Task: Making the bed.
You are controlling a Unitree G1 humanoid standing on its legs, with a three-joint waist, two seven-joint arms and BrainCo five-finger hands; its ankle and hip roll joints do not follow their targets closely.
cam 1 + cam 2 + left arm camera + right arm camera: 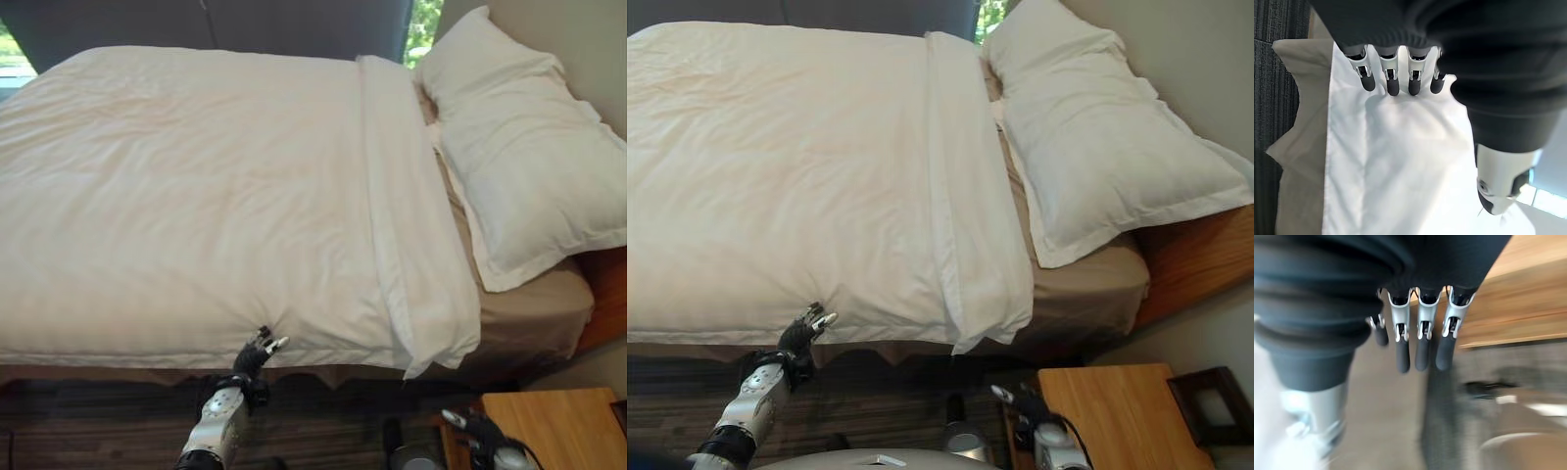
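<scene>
White duvet (196, 196) one, one pillow (519, 147), left robot hand (257, 354) spread at its edge, right robot hand (1415, 333) relaxed.

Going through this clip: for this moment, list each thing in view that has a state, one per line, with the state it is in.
Duvet: spread flat over the bed, top edge folded back in a band near the pillow.
Pillow: lying at the head of the bed, uncovered.
Under-sheet: exposed between the duvet fold and the headboard.
Left hand: open, fingertips at the duvet's near edge.
Right hand: open, holding nothing, low beside the wooden nightstand.
</scene>
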